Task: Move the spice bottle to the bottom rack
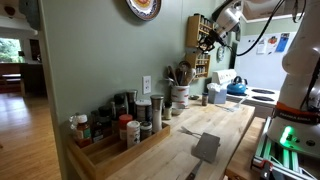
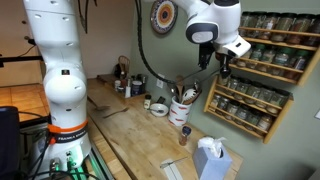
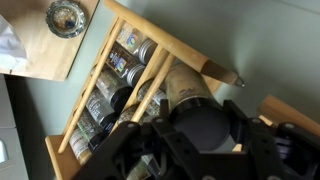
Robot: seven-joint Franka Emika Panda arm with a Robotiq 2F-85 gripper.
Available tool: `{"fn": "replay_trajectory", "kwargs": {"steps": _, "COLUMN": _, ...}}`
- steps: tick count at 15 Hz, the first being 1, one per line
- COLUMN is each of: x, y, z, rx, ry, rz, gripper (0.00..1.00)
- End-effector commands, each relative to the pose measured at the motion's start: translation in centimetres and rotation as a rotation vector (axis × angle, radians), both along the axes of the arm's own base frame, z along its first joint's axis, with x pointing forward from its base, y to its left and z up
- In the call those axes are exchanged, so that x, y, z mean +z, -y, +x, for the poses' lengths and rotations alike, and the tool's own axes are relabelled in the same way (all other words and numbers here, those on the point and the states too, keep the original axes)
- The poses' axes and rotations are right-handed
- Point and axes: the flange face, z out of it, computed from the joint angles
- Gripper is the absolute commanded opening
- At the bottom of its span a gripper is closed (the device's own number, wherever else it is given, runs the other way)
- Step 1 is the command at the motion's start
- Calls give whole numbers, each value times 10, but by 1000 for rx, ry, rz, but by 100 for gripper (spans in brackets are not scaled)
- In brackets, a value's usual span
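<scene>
My gripper is shut on the spice bottle, its jaws on either side of the dark cap, which faces the wrist camera. In both exterior views the gripper holds the bottle up by the left end of the light-wood wall rack, at about its middle tiers. The bottom rack is the lowest shelf, below the gripper, and holds several small bottles. In the wrist view the rack's rails and bottles run diagonally behind the held bottle.
A utensil crock stands on the wooden counter under the rack, beside a small bowl. A long stepped tray of larger jars lies along the wall. A tissue box and a blue kettle are nearby.
</scene>
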Motion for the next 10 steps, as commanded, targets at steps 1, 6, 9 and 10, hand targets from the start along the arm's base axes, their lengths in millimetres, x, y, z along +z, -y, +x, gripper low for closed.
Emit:
{"fn": "replay_trajectory", "kwargs": {"steps": 1, "x": -5, "y": 1, "z": 8, "rx": -12, "ry": -12, "rz": 14, "gripper": 31}}
{"fn": "replay_trajectory", "kwargs": {"steps": 6, "x": -9, "y": -2, "z": 15, "rx": -10, "ry": -23, "rz": 3, "gripper": 31}}
{"fn": "replay_trajectory", "kwargs": {"steps": 9, "x": -9, "y": -1, "z": 14, "rx": -6, "ry": -21, "rz": 1, "gripper": 31}}
{"fn": "replay_trajectory", "kwargs": {"steps": 10, "x": -9, "y": 0, "z": 14, "rx": -4, "ry": -21, "rz": 4, "gripper": 48}}
